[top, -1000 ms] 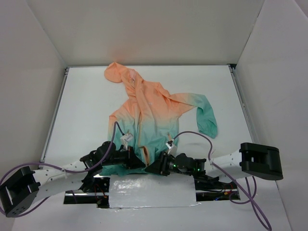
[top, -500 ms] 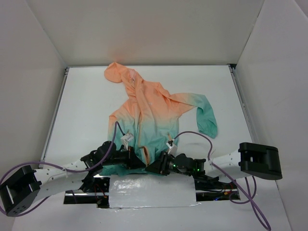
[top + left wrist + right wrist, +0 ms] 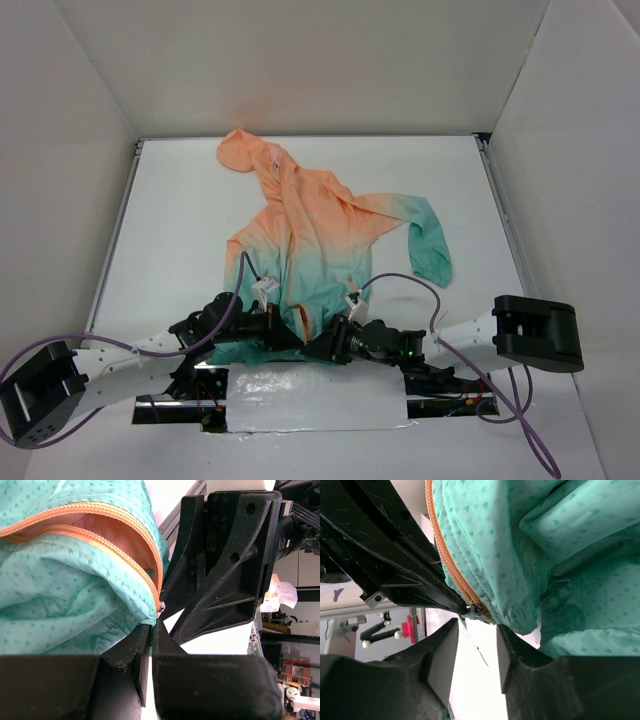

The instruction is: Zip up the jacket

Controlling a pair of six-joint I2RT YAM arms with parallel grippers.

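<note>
The jacket (image 3: 310, 230) lies flat on the white table, peach hood at the far side and teal hem toward the arms. Its orange zipper (image 3: 125, 522) is parted at the bottom. My left gripper (image 3: 283, 338) is shut on the teal hem corner beside the zipper's lower end, as the left wrist view (image 3: 152, 630) shows. My right gripper (image 3: 316, 349) sits right against it on the other side of the zipper. In the right wrist view it (image 3: 477, 630) is open, with the metal zipper slider (image 3: 476, 611) just above its fingertips and untouched.
White walls enclose the table on three sides. Metal rails run along the left (image 3: 115, 240) and right (image 3: 500, 220) edges. A silver foil patch (image 3: 310, 398) covers the near edge between the arm bases. Purple cables (image 3: 400, 280) loop over the arms.
My right arm has crept slightly left, toward the left gripper and the zipper's lower end. The left gripper and the jacket have stayed put.
</note>
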